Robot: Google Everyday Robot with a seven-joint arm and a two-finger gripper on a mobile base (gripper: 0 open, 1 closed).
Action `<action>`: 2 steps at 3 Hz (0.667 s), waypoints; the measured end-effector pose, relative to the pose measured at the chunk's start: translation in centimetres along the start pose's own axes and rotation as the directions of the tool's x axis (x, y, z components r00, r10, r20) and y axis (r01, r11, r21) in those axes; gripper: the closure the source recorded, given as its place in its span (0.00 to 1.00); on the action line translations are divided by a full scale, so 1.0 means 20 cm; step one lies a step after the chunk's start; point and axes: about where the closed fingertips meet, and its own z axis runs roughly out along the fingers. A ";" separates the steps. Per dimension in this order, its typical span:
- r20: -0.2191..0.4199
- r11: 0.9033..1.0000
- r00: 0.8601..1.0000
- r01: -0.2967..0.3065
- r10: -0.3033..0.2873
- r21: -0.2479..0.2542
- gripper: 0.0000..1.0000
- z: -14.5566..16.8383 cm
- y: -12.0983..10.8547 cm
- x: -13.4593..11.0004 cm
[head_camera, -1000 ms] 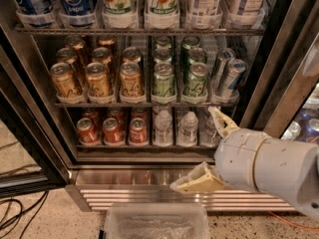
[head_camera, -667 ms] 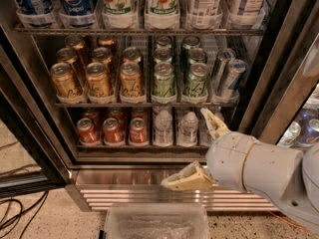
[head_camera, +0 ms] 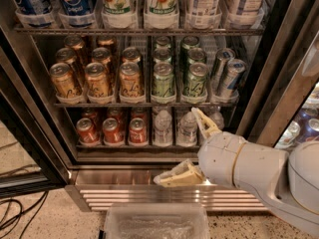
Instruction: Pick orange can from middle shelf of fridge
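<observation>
The fridge [head_camera: 30,108] stands open with its black door frame around wire shelves. The middle shelf [head_camera: 144,103] holds several orange cans [head_camera: 97,81] in rows on the left, pale green cans [head_camera: 163,79] in the middle and silver cans [head_camera: 227,78] on the right. My gripper [head_camera: 182,146] is open and empty, low and right of centre in front of the bottom shelf and base ledge. One cream finger [head_camera: 202,121] points up toward the middle shelf rail, the other [head_camera: 177,177] points left over the ledge. It is below and right of the orange cans.
Short red cans [head_camera: 112,130] and clear bottles [head_camera: 172,128] stand on the bottom shelf. Large cans [head_camera: 119,1] fill the top shelf. The ribbed steel base ledge [head_camera: 124,193] runs below. A clear plastic bin [head_camera: 154,223] lies at the bottom. A neighbouring cooler door [head_camera: 294,83] is on the right.
My gripper and arm have moved left toward the shelves. The cans have not moved.
</observation>
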 end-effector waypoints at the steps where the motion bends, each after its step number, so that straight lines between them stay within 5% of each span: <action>1: 0.018 0.999 1.000 -0.002 0.001 0.052 0.00 0.04 0.02 -0.03; 2: 0.036 0.973 0.994 -0.106 0.100 0.203 0.00 0.04 -0.08 0.12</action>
